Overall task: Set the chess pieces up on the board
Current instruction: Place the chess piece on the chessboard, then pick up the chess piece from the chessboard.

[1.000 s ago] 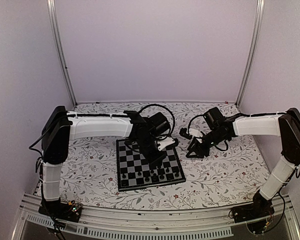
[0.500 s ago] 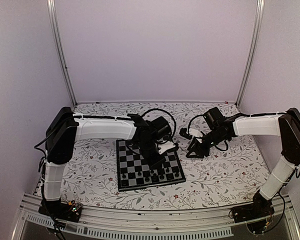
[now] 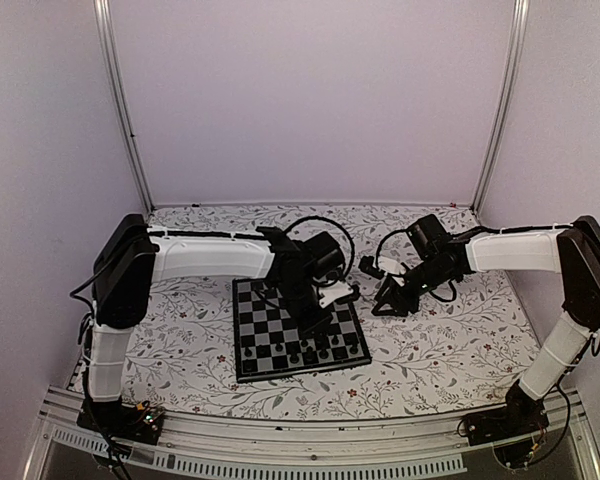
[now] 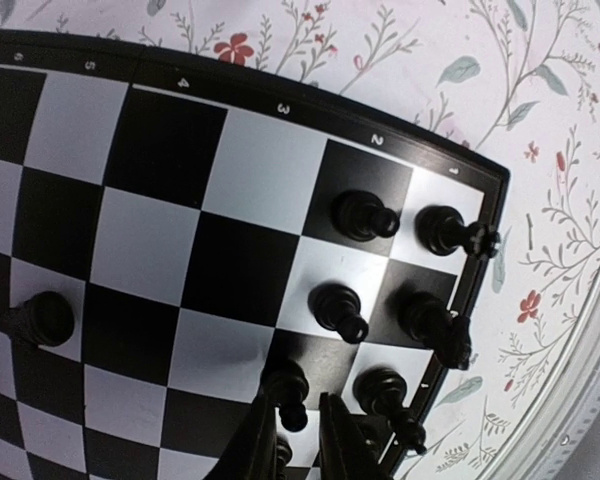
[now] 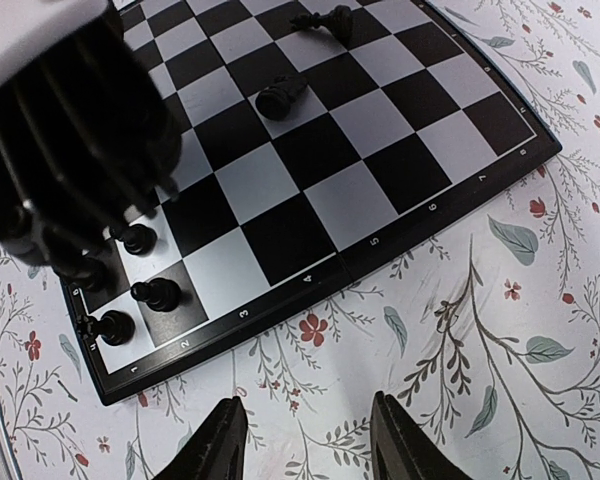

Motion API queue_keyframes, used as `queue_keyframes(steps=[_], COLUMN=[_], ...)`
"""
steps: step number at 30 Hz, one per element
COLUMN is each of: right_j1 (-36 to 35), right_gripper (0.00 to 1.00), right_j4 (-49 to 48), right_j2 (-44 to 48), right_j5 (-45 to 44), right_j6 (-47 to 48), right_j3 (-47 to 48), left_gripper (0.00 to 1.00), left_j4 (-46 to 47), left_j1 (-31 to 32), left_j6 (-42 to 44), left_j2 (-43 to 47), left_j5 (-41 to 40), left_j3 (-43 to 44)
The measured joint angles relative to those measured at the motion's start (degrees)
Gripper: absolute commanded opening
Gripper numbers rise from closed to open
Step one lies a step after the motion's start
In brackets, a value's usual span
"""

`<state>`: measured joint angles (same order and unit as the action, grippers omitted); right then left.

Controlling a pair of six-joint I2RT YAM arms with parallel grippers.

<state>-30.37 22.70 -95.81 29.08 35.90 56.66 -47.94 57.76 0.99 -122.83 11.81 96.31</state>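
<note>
- The chess pieces are spread along the near side of the board, standing on the two files marked 1 and 2 by the rim.
- Two more pieces lie tipped over farther up the board, well apart from that group.
- My read: these are tiny, light and hard, with smooth rounded tops. They should tip at a nudge and could squirt out of a sloppy pinch.
- The best hold looks like the waist or just under the head, coming straight down so the neighbours stay untouched.
- The left gripper hangs right over the group, its fingers drawn close with only a slim gap.
- One small piece stands on a dark square with its top right at the mouth of that gap. Whether the fingers are pinching it or merely framing it, I cannot tell.
- The right gripper hovers off the board over the floral table cover, just beside the numbered edge.
- Its fingers are spread wide with nothing between them and touch nothing.
- The risk I see is crowding: the packed near side leaves little room for a finger on either side.
</note>
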Motion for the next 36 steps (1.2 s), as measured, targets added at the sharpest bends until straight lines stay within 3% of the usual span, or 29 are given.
queue_keyframes(steps=[8, 14, 19, 25, 36], right_j1=[0.0, -0.2, -2.4, -10.3, -15.4], right_gripper=[0.46, 0.46, 0.46, 0.47, 0.5], right_j4=[1.2, 3.2, 3.3, 3.6, 5.6], right_j2=[0.0, -0.7, -4.1, -11.4, -22.1], right_j5=[0.6, 2.2, 1.3, -3.5, -10.3], right_j6=[-0.4, -2.2, -5.1, -7.8, -12.0], right_j3=[1.5, 7.7, 14.1, 19.7, 27.2], left_gripper=[0.27, 0.33, 0.33, 0.37, 0.43], left_j4=[-0.9, 0.3, 6.1, 13.1, 17.5], left_j1=[0.0, -0.5, -2.3, -5.9, -8.0], left_j6=[0.9, 1.0, -2.4, -8.7, -17.2], left_j2=[1.3, 9.2, 18.6, 23.8, 25.9], left_j5=[-3.6, -7.3, -15.6, -25.0, -27.3], left_j3=[2.2, 1.4, -4.1, -11.7, -20.3])
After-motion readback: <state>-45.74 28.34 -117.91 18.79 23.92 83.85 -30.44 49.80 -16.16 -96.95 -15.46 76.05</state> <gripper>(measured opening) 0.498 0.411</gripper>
